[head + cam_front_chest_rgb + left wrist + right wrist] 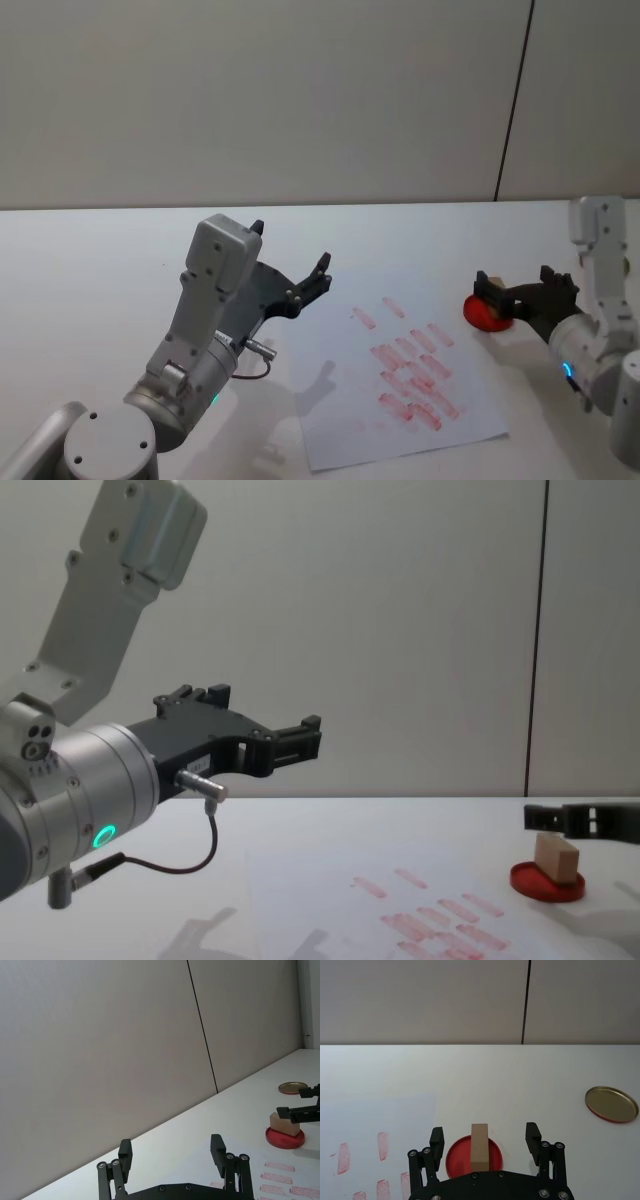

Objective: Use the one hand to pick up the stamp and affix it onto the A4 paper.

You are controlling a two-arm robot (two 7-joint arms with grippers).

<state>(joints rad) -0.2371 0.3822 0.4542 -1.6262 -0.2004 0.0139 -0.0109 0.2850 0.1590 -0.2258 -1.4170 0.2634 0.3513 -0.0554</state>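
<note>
Right gripper (485,1133) above stamp (479,1149), left gripper (171,1146) aloft

**Stamp** (479,1147): small tan wooden block, rectangular, standing on a flat round red ink pad (457,1157) towards the right of the white bench (100,260).

**A4 paper** (350,400): large white sheet lying flat on the bench, left of the ink pad, and printed with rows of pinkish-red rectangular marks.

**Right end effector** (485,1135): black and two-fingered, with its fingers spread. Both fingers are still above the stamp, clear of the wood.
</note>
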